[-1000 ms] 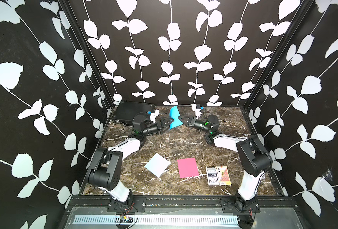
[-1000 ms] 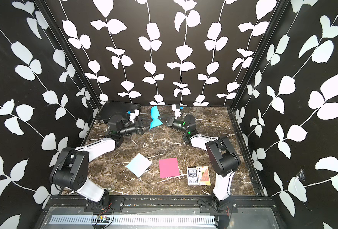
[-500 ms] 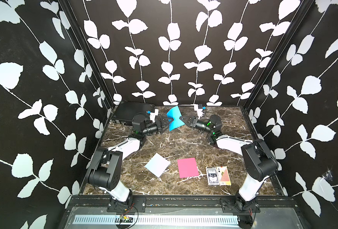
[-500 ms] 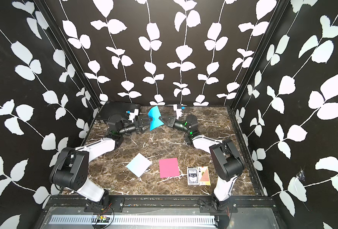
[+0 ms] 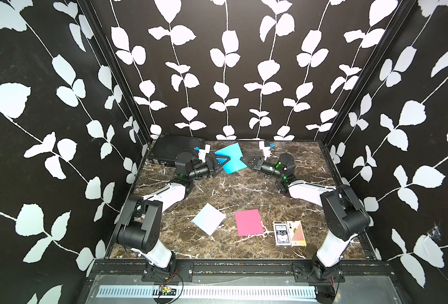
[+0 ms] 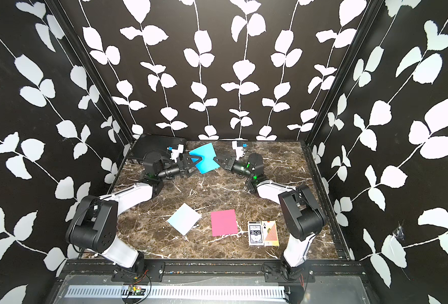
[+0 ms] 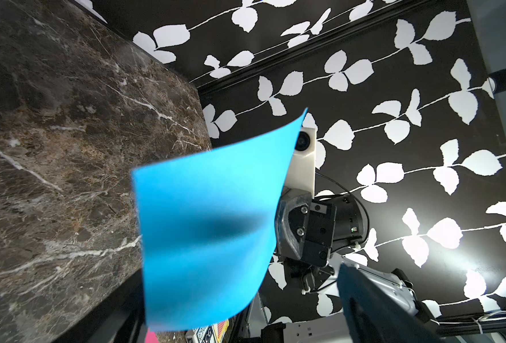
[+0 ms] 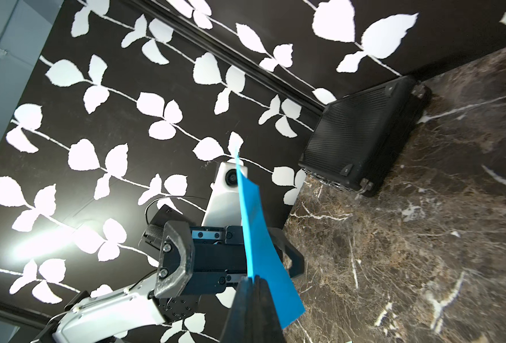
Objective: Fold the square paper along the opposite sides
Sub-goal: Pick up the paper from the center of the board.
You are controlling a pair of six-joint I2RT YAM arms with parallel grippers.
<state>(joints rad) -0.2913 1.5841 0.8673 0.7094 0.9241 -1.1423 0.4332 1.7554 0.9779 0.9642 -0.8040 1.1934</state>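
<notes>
The blue square paper [image 5: 229, 162] hangs in the air above the 12 o'clock end of the marble bench [image 5: 244, 189], clear of its surface and bowed slightly in a soft curve. The right hand [image 5: 244, 160] comes in from the sheet's 3 o'clock side and is pinched closed on that edge; the right wrist view shows the jaws pressed together with the paper rising out between them. The left hand [image 5: 221, 166] faces it from 9 o'clock with its jaws spread wide on either side of the opposite edge, gripping nothing.

Lifting the sheet probably serves a purpose: a thin paper flat on the bench gives fingers no edge to get under, while one held aloft offers both sides. No crease is visible, so I judge the fold not yet made.

A pale blue sheet [image 5: 208, 218] and a pink sheet [image 5: 249, 222] lie flat near 6 o'clock, a card pack [image 5: 282, 233] at 5 o'clock, and a black case [image 5: 172, 148] at 10 o'clock, all well apart from the work.
</notes>
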